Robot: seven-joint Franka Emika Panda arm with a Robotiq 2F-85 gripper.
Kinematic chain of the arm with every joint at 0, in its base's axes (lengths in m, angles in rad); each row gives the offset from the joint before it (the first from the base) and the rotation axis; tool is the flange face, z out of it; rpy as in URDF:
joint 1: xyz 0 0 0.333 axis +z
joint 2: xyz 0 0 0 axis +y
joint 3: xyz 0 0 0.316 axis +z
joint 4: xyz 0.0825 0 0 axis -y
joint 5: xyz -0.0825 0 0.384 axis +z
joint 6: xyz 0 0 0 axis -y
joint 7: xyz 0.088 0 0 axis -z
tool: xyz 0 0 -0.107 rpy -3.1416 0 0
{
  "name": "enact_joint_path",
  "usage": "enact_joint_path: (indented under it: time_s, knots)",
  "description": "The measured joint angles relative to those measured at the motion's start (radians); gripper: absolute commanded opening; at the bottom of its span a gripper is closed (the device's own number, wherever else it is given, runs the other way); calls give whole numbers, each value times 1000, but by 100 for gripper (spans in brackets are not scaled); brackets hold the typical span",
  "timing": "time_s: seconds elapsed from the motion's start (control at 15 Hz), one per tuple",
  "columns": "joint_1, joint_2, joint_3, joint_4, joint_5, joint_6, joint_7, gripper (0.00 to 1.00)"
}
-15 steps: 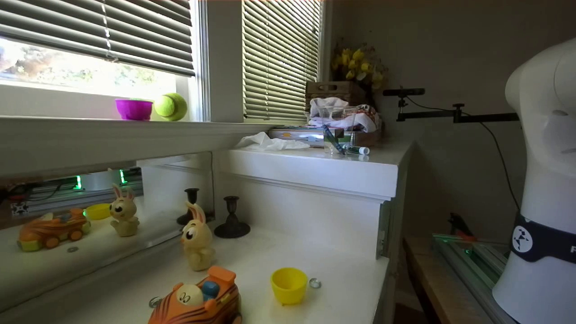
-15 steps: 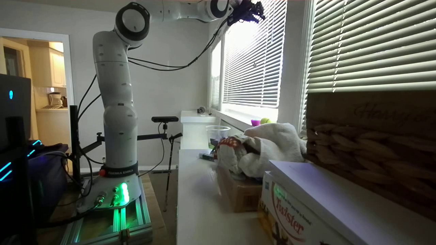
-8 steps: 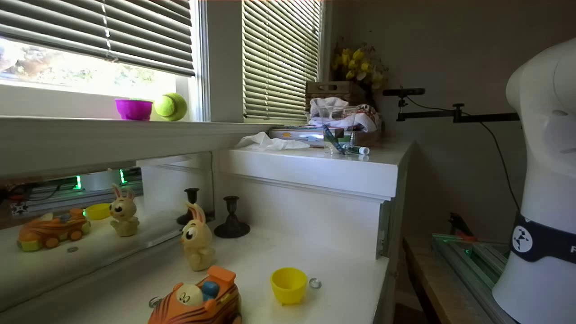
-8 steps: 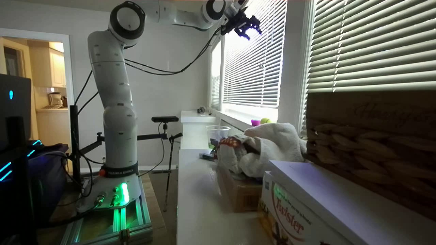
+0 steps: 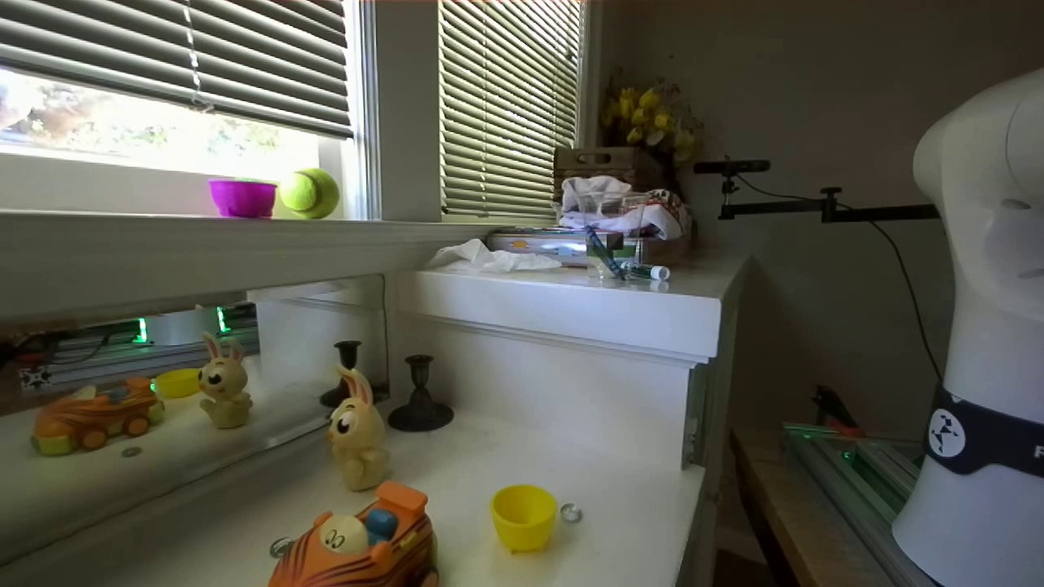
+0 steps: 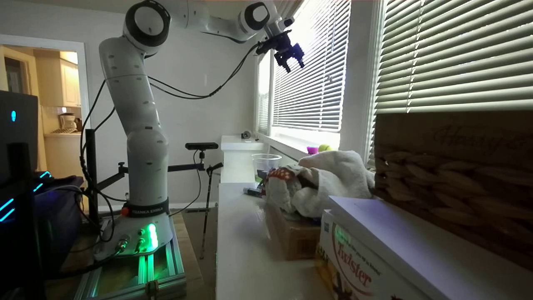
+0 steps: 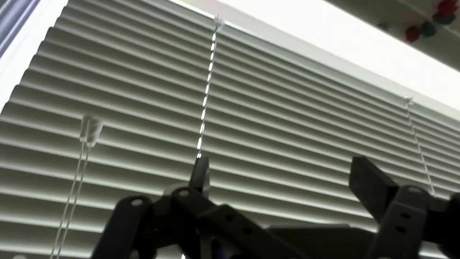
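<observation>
My gripper (image 7: 280, 169) stands open in the wrist view, its dark fingers wide apart and only window blinds (image 7: 273, 118) behind the gap. Nothing is held. Pale cord tassels (image 7: 90, 130) dangle on thin cords to the left of the fingers, apart from them. A ladder string (image 7: 205, 100) of the blinds runs down behind the left fingertip. In an exterior view the gripper (image 6: 295, 68) hangs high in front of the bright window blinds (image 6: 318, 96), pointing downward, with a small tassel (image 6: 329, 78) off to its right.
On the sill sit a purple bowl (image 5: 243, 199) and a tennis ball (image 5: 309, 193). Below are a toy rabbit (image 5: 359, 444), an orange toy car (image 5: 359, 546), a yellow cup (image 5: 523, 522) and a candle holder (image 5: 420, 408). A towel (image 6: 339, 179) and Twister box (image 6: 354, 262) occupy the counter.
The arm has drawn back toward its base, and the gripper has come lower and tipped downward. Its fingers have spread. The small tassel has shifted to the right in an exterior view.
</observation>
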Motion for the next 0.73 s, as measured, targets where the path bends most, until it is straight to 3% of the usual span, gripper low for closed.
enact_joint_path:
  time_s: [0.27, 0.73]
  knots:
    - [14, -26, -1, -56, 42, -137, 7, 100]
    - [14, -25, -1, -60, 42, -142, 7, 100]
